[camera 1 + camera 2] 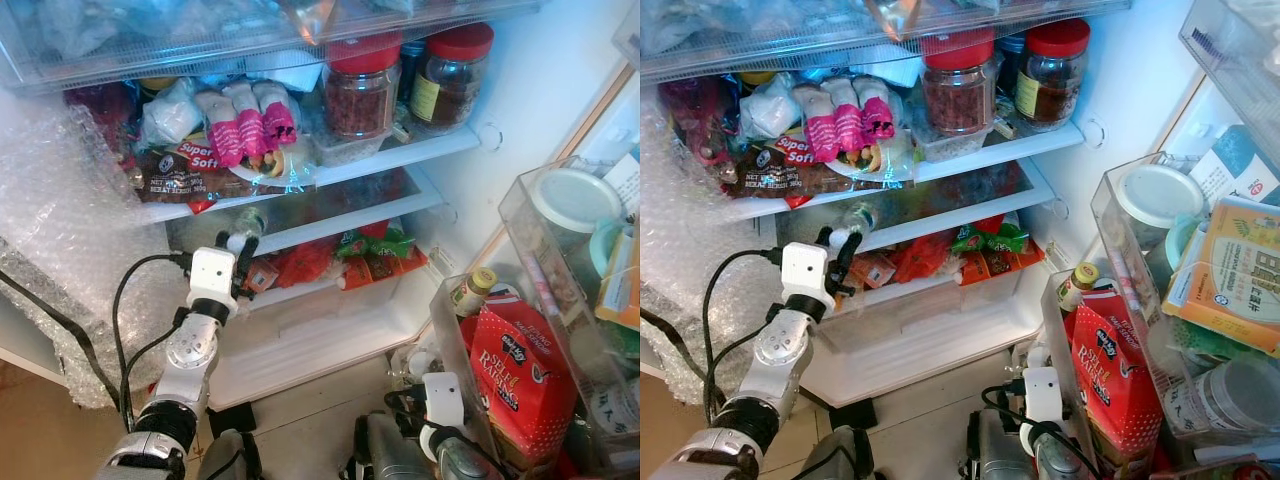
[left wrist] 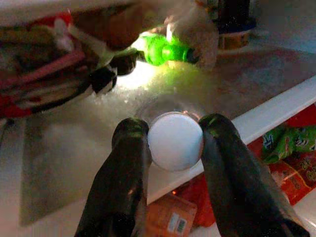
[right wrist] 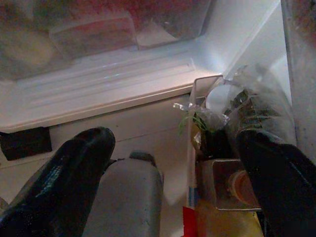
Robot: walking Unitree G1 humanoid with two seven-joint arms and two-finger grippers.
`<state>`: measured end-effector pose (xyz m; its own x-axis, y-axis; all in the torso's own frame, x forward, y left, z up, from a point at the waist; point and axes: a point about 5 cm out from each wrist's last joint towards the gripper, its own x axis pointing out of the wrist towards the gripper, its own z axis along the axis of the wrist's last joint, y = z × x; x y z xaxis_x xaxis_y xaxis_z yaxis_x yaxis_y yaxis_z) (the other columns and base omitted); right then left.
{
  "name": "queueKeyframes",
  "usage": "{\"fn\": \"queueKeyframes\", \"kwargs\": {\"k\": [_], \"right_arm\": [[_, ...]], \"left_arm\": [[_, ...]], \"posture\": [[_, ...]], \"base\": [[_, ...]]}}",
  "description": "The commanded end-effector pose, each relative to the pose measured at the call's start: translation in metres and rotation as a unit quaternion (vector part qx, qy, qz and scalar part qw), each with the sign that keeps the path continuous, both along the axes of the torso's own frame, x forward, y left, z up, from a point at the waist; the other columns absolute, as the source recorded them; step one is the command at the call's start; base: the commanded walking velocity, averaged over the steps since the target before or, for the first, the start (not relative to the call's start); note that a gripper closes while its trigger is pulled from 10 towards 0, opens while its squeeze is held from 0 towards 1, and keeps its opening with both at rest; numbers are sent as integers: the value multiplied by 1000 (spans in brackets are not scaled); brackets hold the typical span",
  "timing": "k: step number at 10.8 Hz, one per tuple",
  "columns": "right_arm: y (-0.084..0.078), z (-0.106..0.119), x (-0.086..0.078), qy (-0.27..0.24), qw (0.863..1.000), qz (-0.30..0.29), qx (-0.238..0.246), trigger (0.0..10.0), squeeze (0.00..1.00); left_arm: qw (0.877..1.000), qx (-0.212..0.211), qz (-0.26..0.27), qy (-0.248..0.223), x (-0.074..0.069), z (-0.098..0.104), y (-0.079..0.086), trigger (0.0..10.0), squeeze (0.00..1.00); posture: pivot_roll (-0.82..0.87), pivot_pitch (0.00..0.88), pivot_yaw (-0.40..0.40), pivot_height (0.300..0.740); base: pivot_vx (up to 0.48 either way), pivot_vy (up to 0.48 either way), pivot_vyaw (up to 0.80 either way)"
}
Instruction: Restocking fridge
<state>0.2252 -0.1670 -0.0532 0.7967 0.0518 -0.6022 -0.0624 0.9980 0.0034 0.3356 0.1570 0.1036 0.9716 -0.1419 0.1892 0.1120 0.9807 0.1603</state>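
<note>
My left gripper (image 1: 240,241) reaches into the open fridge at the middle shelf (image 1: 340,222) and is shut on a clear bottle with a white cap (image 2: 175,140). The bottle (image 1: 249,221) lies on the shelf's glass, cap toward me, with both black fingers (image 2: 121,168) pressed against the cap's sides. Deeper on that shelf lies a green bottle (image 2: 165,49). My right gripper (image 3: 173,168) hangs low by the fridge door, fingers spread wide and holding nothing; its wrist (image 1: 442,400) sits by the door bins.
The shelf above holds a bread loaf (image 1: 190,172), pink-wrapped packs (image 1: 245,125) and red-lidded jars (image 1: 360,85). Snack packets (image 1: 370,255) fill the drawer below. Door bins at right hold a red flour box (image 1: 520,385), a small bottle (image 1: 470,293) and tubs. Bubble wrap (image 1: 60,230) hangs at left.
</note>
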Motion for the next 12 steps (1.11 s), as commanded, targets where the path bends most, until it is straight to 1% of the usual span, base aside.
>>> {"fn": "queueKeyframes", "kwargs": {"k": [1,2,3,5,9,10,11,12], "right_arm": [[-3,-3,-5,10,1000,-5,-1,10000,0],[-3,-3,-5,11,1000,-6,-1,10000,0],[-2,-3,-5,11,1000,-7,-1,10000,0],[-2,-3,-5,12,1000,-8,-2,10000,0],[-2,-3,-4,13,1000,-9,-1,10000,0],[-2,-3,-4,13,1000,-9,-1,10000,0],[-2,-3,-4,13,1000,-9,-1,10000,0],[-2,-3,-4,14,1000,-9,-1,10000,0]], "left_arm": [[997,-1,7,73,-6,-25,3,10000,0],[996,-6,8,91,-5,-29,4,10000,0],[995,-14,17,97,-4,-30,5,10000,0],[994,-20,22,104,2,-27,5,10000,0],[991,-34,22,125,19,-15,-4,10000,0],[990,-44,24,129,23,-12,-5,10000,0],[988,-57,36,136,29,-7,-4,10000,0],[988,-59,40,137,32,-4,-4,10000,0]], "posture": [[-190,181,-24,647],[-192,181,-21,647],[-192,181,-20,647],[-190,182,-17,647],[-191,185,-14,647],[-193,186,-13,647],[-197,186,-13,647],[-195,187,-13,647]], "base": [[0,0,0],[0,0,0],[0,0,0],[0,0,0],[0,0,0],[0,0,0],[0,0,0],[0,0,0]]}}
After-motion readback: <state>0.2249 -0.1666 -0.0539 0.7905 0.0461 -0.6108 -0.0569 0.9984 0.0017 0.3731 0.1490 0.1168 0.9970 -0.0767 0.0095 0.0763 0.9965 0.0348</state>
